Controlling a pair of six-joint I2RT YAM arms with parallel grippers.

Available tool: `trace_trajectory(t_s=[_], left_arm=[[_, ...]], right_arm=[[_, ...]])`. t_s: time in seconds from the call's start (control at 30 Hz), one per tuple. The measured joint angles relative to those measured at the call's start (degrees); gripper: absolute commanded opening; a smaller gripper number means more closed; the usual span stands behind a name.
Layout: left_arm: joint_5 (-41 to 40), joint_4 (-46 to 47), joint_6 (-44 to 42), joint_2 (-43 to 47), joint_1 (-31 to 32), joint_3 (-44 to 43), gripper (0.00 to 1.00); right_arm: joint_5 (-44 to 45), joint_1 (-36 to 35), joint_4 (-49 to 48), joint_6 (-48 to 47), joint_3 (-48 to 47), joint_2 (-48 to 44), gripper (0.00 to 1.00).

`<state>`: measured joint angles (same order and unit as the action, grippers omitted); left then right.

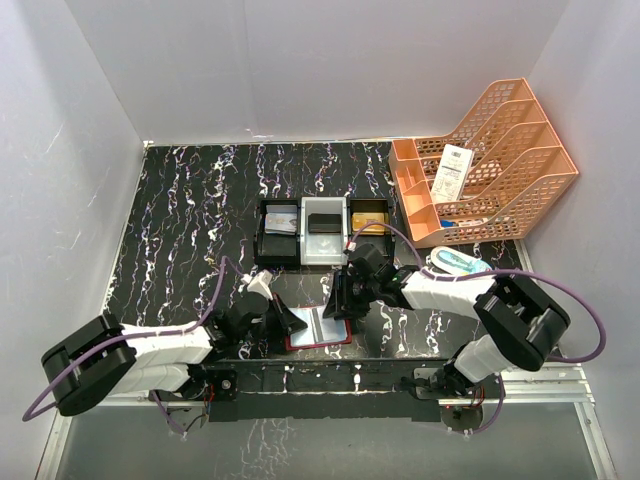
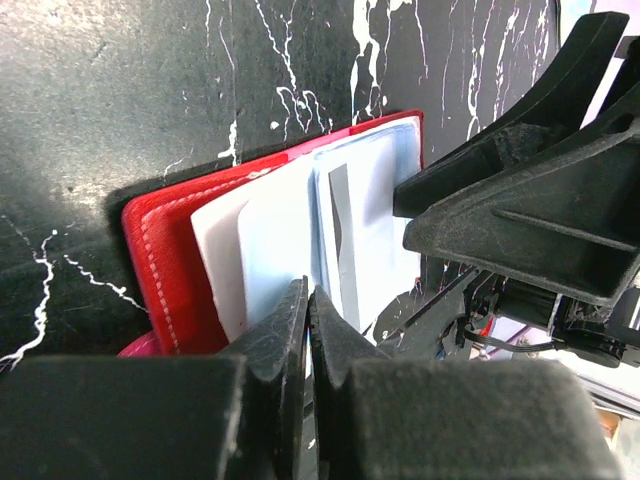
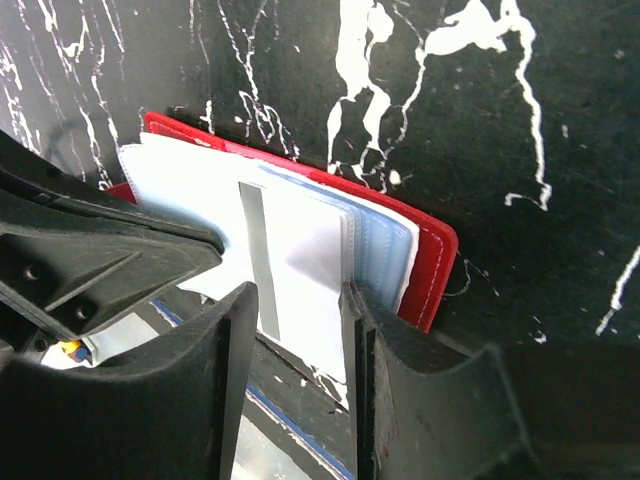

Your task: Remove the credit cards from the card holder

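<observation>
The dark-red card holder (image 2: 165, 265) lies open and flat on the worktop (image 1: 190, 220), close to the near edge and midway between the two arms. Its clear inner sleeves fan upward, and a pale credit card (image 3: 300, 250) with a grey stripe sits on top of them, not yet free of the holder.

The left hand (image 2: 308, 335) is closed, its tips pressed together over the holder's left page. It seems to be pinning the holder down, though whether it pinches a sleeve cannot be told. The right hand (image 3: 295, 300) hangs over the striped card with its jaws apart and not gripping.

Behind the holder stands a black-and-white three-compartment tray (image 1: 302, 235). An orange-gold card (image 1: 368, 217) lies in its right compartment and a greyish card (image 1: 281, 226) in its left. The task therefore looks partly done, with at least the striped card left to pull out.

The worktop is black with white marble veining. An orange mesh file rack (image 1: 490, 160) sits at the far right, and plain white walls (image 1: 300, 60) enclose the space.
</observation>
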<state>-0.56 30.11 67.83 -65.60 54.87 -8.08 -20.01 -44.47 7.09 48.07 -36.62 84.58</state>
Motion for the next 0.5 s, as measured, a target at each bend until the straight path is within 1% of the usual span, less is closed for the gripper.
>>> trace_trajectory(t_s=[0.07,0.13,0.2,0.27,0.33,0.4,0.43,0.5], left_arm=[[-0.28,-1.44,-0.17,1.18,0.0,0.0,0.1],[-0.55,-3.08,-0.66,2.47,-0.02,0.0,0.21],[-0.76,-5.68,-1.42,3.78,-0.02,-0.31,0.27],[-1.01,-9.16,-2.43,4.57,-0.02,-1.73,0.28],[-1.38,-12.24,-3.67,4.57,-0.02,-3.76,0.27],[-1.51,-13.33,-4.46,4.2,-0.02,-4.63,0.23],[-1.49,-13.44,-4.79,3.76,-0.04,-4.68,0.2],[-1.16,-12.68,-4.87,2.54,-0.04,-4.68,0.17]], right_arm=[[0.52,0.0,0.87,-0.2,0.04,-0.57,0.31],[1.29,0.0,2.38,-0.5,0.11,-1.31,0.3],[1.88,0.0,3.69,-0.76,0.11,-1.95,0.29],[2.12,0.0,4.42,-0.98,0.11,-2.25,0.29],[2.1,0.0,4.61,-1.03,0.11,-2.25,0.29],[1.97,0.0,4.57,-1.03,0.11,-2.25,0.28],[1.79,0.0,4.46,-1.03,0.13,-2.23,0.27],[1.05,0.0,3.39,-0.85,0.72,-2.23,0.26]])
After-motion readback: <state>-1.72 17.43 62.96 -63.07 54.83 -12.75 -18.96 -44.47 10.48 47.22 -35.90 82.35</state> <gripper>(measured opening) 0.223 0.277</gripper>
